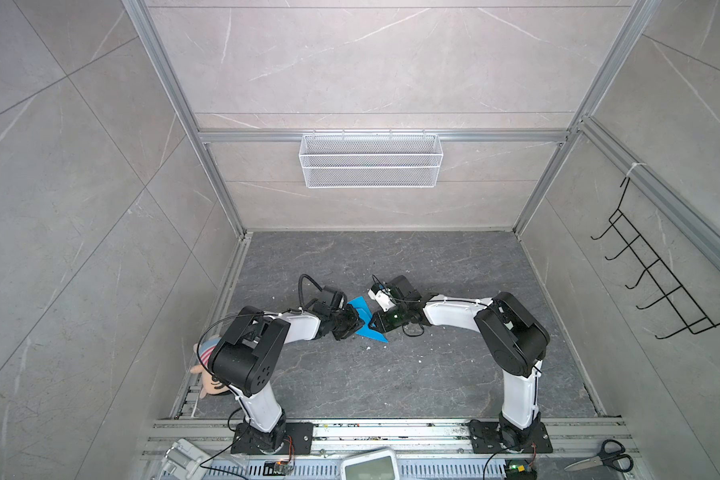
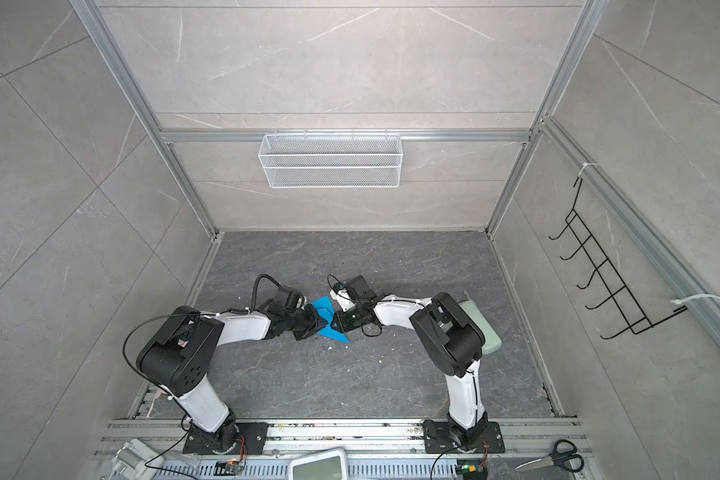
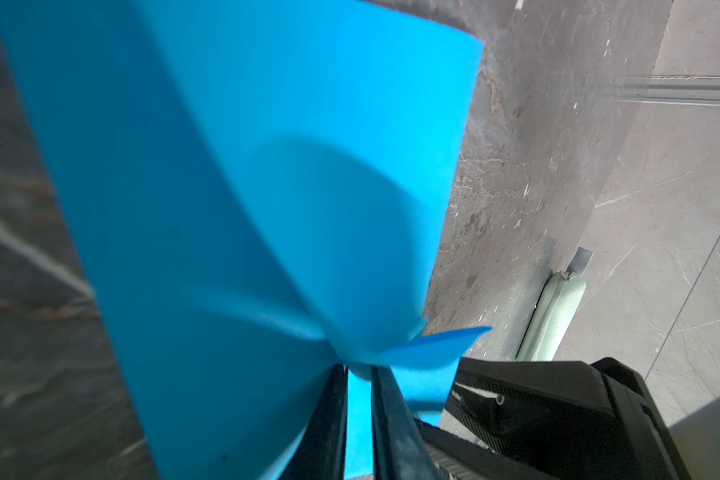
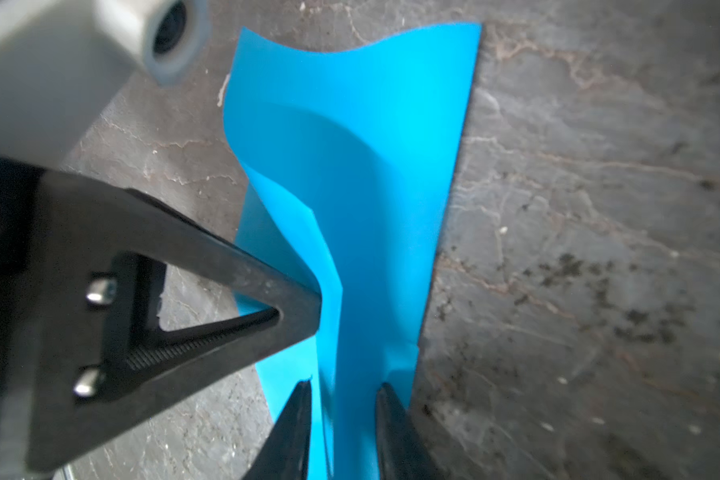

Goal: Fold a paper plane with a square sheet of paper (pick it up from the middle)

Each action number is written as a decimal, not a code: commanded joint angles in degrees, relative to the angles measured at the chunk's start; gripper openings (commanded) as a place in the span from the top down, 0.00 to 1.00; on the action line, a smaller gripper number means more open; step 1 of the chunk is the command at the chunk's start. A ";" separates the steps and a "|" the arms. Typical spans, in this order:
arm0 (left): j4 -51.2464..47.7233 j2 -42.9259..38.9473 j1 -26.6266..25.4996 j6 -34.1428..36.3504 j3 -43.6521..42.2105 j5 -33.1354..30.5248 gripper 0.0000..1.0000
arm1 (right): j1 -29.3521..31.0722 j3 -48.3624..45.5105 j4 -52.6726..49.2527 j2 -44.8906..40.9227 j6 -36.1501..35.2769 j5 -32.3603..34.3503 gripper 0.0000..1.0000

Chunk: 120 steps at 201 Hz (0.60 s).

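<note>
The sky-blue square sheet of paper (image 1: 360, 306) (image 2: 324, 309) is folded into layers with pointed corners and lies on the middle of the dark table. My left gripper (image 1: 355, 323) (image 2: 317, 323) (image 3: 358, 370) is slightly open at its fold, and the paper (image 3: 246, 187) curls away in front of the left wrist camera. My right gripper (image 1: 373, 322) (image 2: 334, 322) (image 4: 344, 388) faces it from the other side. Its fingers stand apart, with a fold of the paper (image 4: 371, 166) running between them. In the right wrist view a left finger (image 4: 267, 291) presses the paper's side.
A white mesh basket (image 1: 371, 160) hangs on the back wall and a black hook rack (image 1: 661, 266) on the right wall. A pale green pouch (image 2: 481, 328) (image 3: 558, 316) lies behind the right arm. A plush doll (image 1: 208, 374) sits at the left edge. Scissors (image 1: 603, 457) lie at the front right.
</note>
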 commanded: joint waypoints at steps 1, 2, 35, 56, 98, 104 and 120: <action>-4.50 0.98 0.13 -0.59 0.43 -1.73 0.82 | 0.37 1.68 -1.53 2.02 -0.38 -0.34 0.74; -4.54 0.99 0.12 -0.60 0.43 -1.75 0.82 | 0.33 1.66 -1.53 2.08 -0.40 -0.34 0.74; -4.75 0.99 0.13 -0.73 0.30 -2.03 0.82 | 0.37 0.97 0.03 3.09 0.72 -0.92 0.80; -4.75 1.15 0.11 -0.87 0.30 -2.03 0.82 | 0.54 0.62 0.85 3.22 1.09 -1.56 0.81; -4.88 0.82 0.11 -0.97 0.26 -2.16 0.82 | 0.66 0.50 0.84 3.77 1.30 -2.55 0.82; -4.99 0.61 0.16 -0.97 0.16 -2.18 0.82 | 0.64 0.49 0.88 3.95 1.50 -2.75 0.83; -5.02 -0.42 0.11 -0.96 -0.19 -2.31 0.80 | 0.33 -0.77 2.41 3.81 2.64 -2.93 0.88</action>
